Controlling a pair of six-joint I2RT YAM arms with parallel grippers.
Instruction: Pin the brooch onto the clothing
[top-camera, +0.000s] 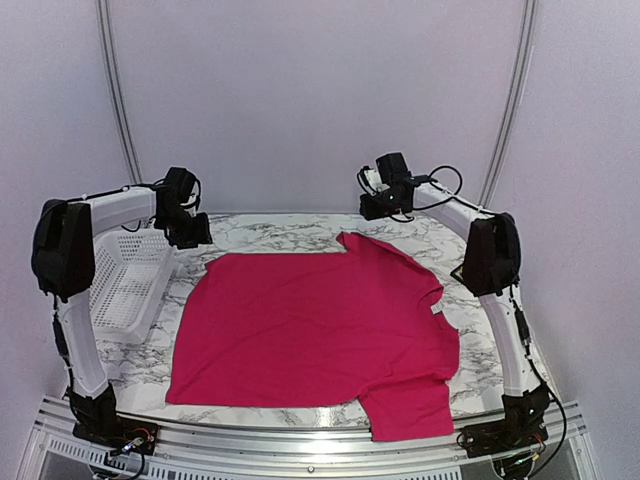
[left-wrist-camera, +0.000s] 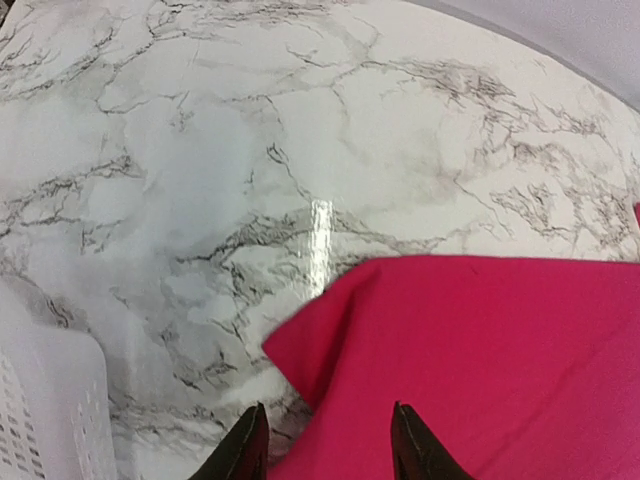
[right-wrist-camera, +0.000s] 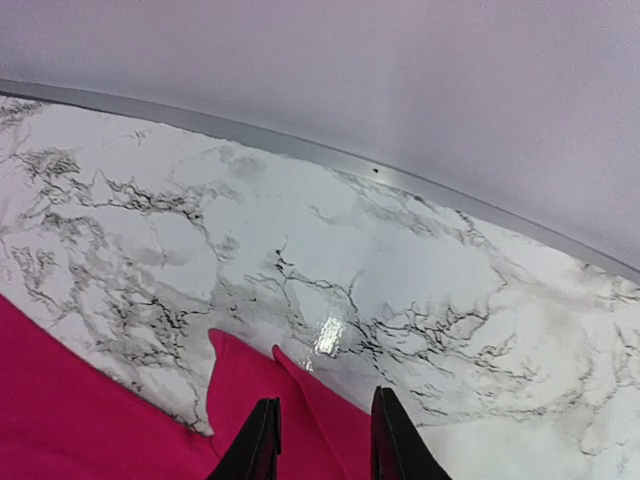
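The crimson-pink T-shirt (top-camera: 310, 330) lies flat on the marble table (top-camera: 280, 232), neck with white label (top-camera: 436, 311) to the right. My left gripper (top-camera: 190, 232) hovers open and empty over the shirt's far left hem corner (left-wrist-camera: 300, 345); its fingertips (left-wrist-camera: 245, 450) are spread. My right gripper (top-camera: 385, 205) hovers open and empty over the far sleeve tip (right-wrist-camera: 250, 370). No brooch shows in any view.
A white slatted basket (top-camera: 125, 280) stands at the table's left edge and shows in the left wrist view (left-wrist-camera: 45, 410). A metal rail (right-wrist-camera: 300, 150) and pale wall bound the table's far side.
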